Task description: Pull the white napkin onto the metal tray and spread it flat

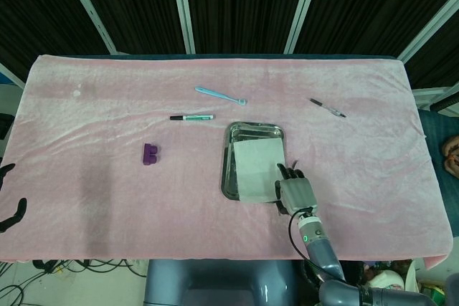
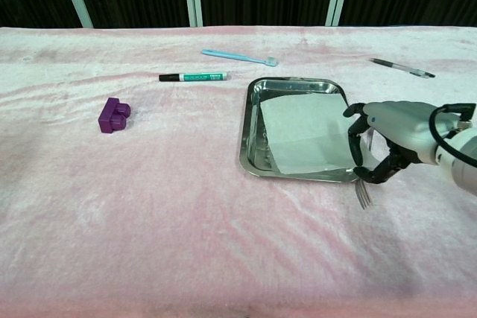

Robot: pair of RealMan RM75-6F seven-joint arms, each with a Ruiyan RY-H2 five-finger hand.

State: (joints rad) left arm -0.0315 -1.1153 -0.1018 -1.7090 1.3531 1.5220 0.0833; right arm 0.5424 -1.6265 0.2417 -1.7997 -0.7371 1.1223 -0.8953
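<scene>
The white napkin (image 1: 255, 170) (image 2: 307, 132) is seen lying inside the metal tray (image 1: 249, 132) (image 2: 292, 85), covering most of its floor, with its near right corner reaching the tray's right rim. The right hand (image 1: 295, 192) (image 2: 390, 139) is placed at that right rim, its dark fingers (image 2: 359, 141) curved down onto the napkin's edge; whether the cloth is pinched or merely pressed cannot be told from either view. The tines of a fork (image 2: 363, 194) are seen on the pink tablecloth (image 1: 93, 177) (image 2: 149, 206) just below the hand, beside the tray's near right corner. The left hand (image 1: 11, 206) is glimpsed only as dark fingertips at the left border of the head view, well apart from the tray, and its state cannot be told. Farther off are laid a purple block (image 1: 150, 153) (image 2: 113, 115), a green marker (image 1: 191, 117) (image 2: 193, 77), a light blue toothbrush (image 1: 220, 94) (image 2: 238, 56) and a pen (image 1: 327, 107) (image 2: 401, 67)
</scene>
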